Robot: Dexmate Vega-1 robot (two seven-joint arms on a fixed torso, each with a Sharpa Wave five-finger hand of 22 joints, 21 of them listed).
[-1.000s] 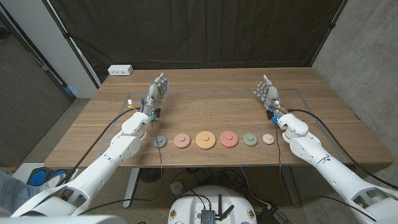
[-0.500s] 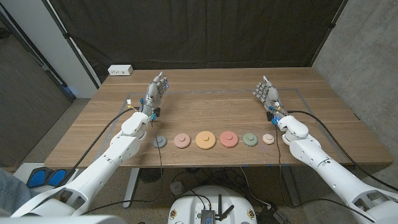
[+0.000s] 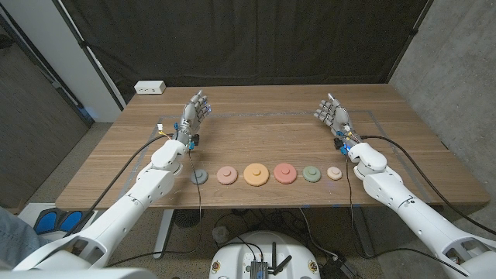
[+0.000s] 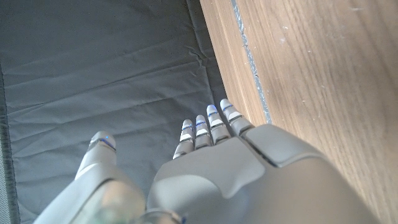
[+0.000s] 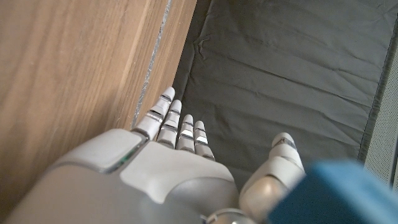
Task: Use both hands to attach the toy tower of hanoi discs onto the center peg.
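Observation:
Several toy discs lie in a row near the table's front edge: a grey one (image 3: 200, 177), a pink one (image 3: 227, 175), a large orange one (image 3: 256, 173), a red one (image 3: 284, 172), a green one (image 3: 311, 173) and a small cream one (image 3: 334, 173). My left hand (image 3: 194, 114) stands behind the row's left end, fingers straight and apart, holding nothing; its palm (image 4: 242, 180) shows in the left wrist view. My right hand (image 3: 332, 114) stands behind the row's right end, also open; its palm (image 5: 149, 174) shows in the right wrist view. Both hands are well apart from the discs.
A white power strip (image 3: 149, 87) lies at the table's far left corner. A black curtain (image 3: 248, 39) hangs behind the wooden table (image 3: 263, 132). Cables run along both arms. A faint taped outline marks the tabletop.

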